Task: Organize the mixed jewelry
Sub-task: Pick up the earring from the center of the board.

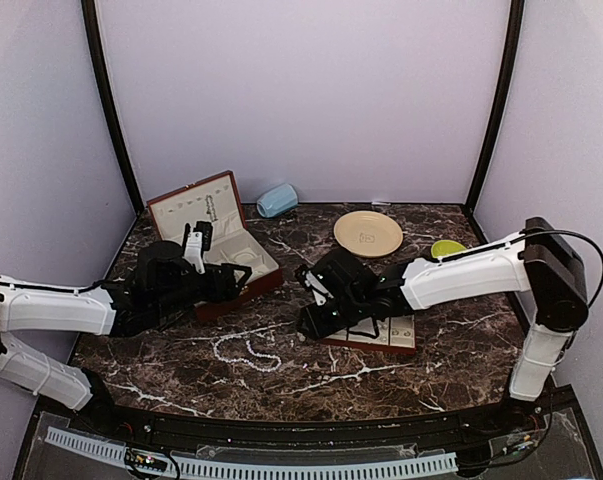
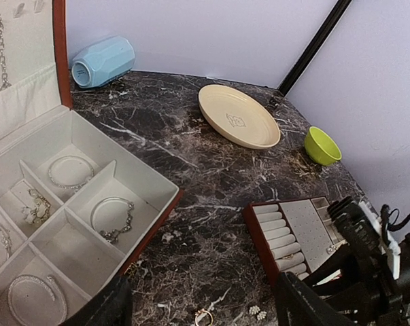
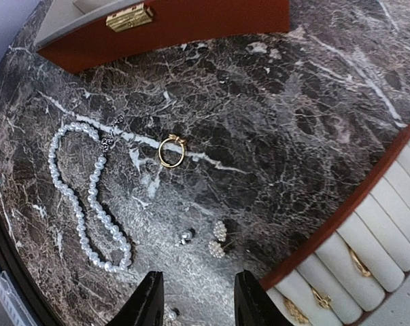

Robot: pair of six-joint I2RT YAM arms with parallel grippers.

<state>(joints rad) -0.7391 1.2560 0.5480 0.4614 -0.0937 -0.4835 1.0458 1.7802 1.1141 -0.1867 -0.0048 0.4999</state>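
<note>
A white pearl strand (image 1: 247,350) lies looped on the dark marble; it also shows in the right wrist view (image 3: 89,204). Beside it lie a gold ring (image 3: 171,151), two pearl-cluster earrings (image 3: 217,239) and a tiny silvery stud (image 3: 185,237). My right gripper (image 3: 199,302) is open and empty, hovering just above these small pieces, next to the slotted tray (image 3: 354,210). My left gripper (image 2: 201,314) is open and empty by the open red-brown box's (image 2: 157,185) front corner, with the ring (image 2: 204,316) and earrings (image 2: 257,312) below it.
The box (image 1: 196,205) holds bracelets and chains. The slotted tray (image 1: 401,340) holds a few gold pieces. A cream plate (image 1: 368,233), a green bowl (image 1: 447,248) and a blue cup on its side (image 1: 277,200) stand at the back.
</note>
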